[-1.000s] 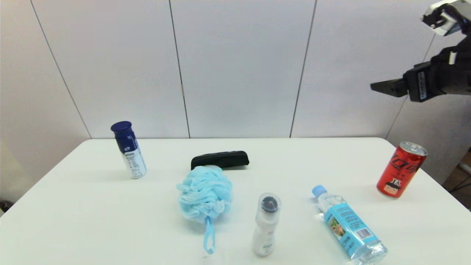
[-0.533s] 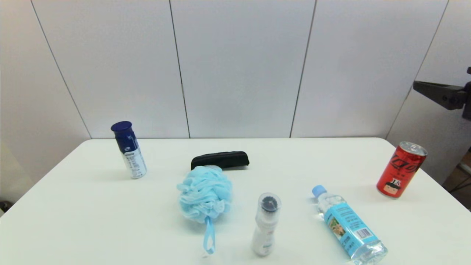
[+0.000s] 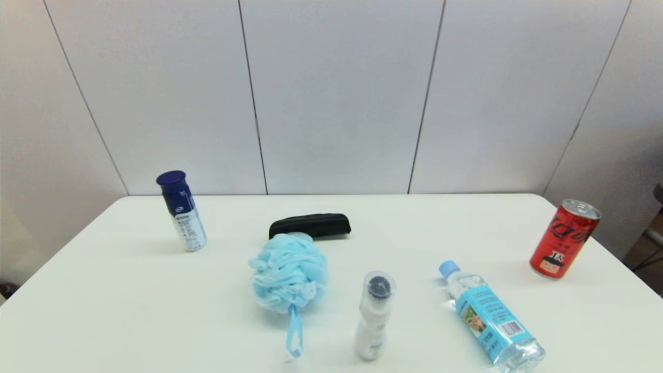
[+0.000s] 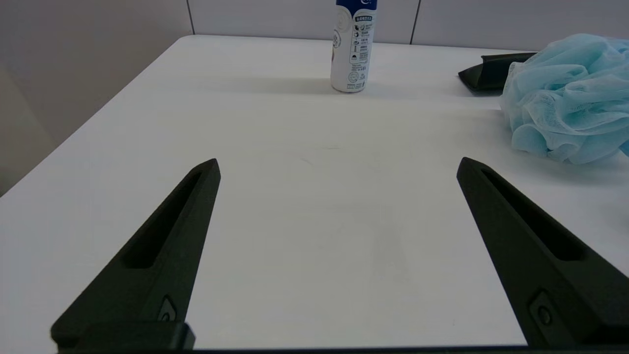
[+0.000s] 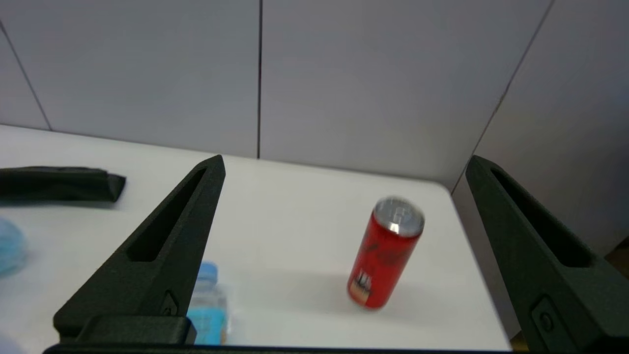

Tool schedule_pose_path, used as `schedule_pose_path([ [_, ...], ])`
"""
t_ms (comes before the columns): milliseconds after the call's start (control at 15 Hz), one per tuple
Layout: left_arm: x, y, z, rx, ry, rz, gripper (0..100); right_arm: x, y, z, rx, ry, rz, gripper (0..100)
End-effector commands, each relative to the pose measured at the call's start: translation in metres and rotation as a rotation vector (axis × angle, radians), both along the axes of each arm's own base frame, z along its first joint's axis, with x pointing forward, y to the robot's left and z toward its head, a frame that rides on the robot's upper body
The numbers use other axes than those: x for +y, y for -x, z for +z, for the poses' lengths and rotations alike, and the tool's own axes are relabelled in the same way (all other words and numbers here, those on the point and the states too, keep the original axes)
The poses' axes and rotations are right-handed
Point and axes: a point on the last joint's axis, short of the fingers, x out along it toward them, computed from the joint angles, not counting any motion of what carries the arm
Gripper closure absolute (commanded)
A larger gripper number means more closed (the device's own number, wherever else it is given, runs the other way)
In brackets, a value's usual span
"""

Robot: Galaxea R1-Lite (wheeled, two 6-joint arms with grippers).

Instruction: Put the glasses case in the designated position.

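white table [image 3: 129, 311] — pale panelled wall [image 3: 336, 93] behind, dark seams.

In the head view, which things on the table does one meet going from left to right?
Blue-capped spray can → light blue bath pouf → white bottle with clear cap → lying water bottle → red can. The glasses case lies behind the pouf and overlaps it sideways, so it has no clear place in this order.
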Motion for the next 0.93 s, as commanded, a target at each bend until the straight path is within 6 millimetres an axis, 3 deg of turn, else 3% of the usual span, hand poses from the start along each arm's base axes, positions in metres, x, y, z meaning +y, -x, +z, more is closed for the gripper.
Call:
schedule_pose_path([
  [67, 0.000, 0.000, 0.000, 0.001, 0.001, 0.000, 0, -0.004, 0.040, -0.032, -0.042, -0.078, -0.013, 0],
  [933, 0.000, 0.000, 0.000, 0.001, 0.001, 0.000, 0, -0.007, 0.093, -0.104, -0.146, -0.086, -0.078, 0],
])
